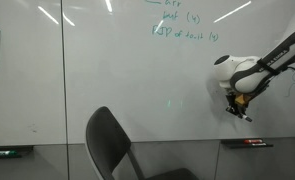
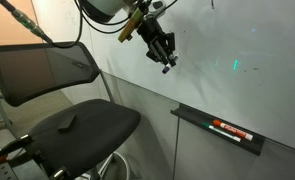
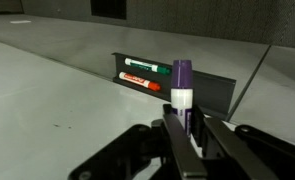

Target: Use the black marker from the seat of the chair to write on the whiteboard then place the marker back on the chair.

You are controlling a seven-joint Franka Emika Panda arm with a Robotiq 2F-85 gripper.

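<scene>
My gripper (image 1: pixel 238 108) is shut on a marker (image 3: pixel 182 85) with a white body and a dark purple end. It holds the marker right at the whiteboard (image 1: pixel 107 70), above the pen tray; whether the tip (image 2: pixel 168 68) touches the board I cannot tell. In the wrist view the marker stands up between the two fingers (image 3: pixel 187 128). The black chair (image 2: pixel 87 125) stands below and to the side of the gripper (image 2: pixel 161 50), and also shows in an exterior view (image 1: pixel 112 145). A small dark object (image 2: pixel 69 121) lies on its seat.
A dark pen tray (image 2: pixel 192 116) on the board's lower edge holds a red marker (image 3: pixel 139 80) and a green marker (image 3: pixel 147 67). Green writing (image 1: pixel 182 25) is at the top of the board. The chair's backrest (image 2: pixel 42 70) rises close to the arm.
</scene>
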